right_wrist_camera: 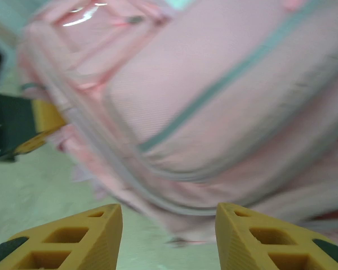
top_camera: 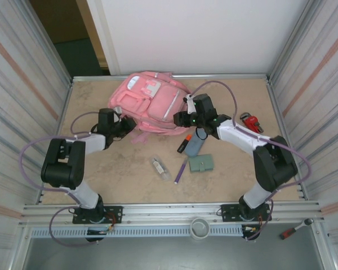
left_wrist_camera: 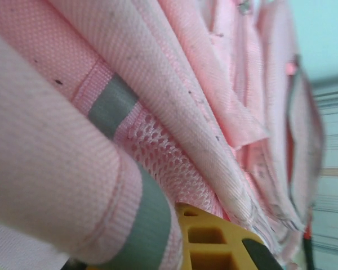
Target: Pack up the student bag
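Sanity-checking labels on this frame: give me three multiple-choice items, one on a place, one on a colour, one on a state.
1. Where does the student bag lie on the table?
A. near right corner
B. far middle
C. hanging off the left edge

2. What colour is the pen beside the wallet?
A. yellow
B. black
C. purple

3. How do the right fingers stand?
A. apart, nothing between them
B. shut on the pen
C. shut on the wallet

Answers:
1 B: the top view shows it by the far edge, about midway across.
2 C: its barrel is purple in the top view.
3 A: the right wrist view shows a plain gap between them, with the bag beyond.
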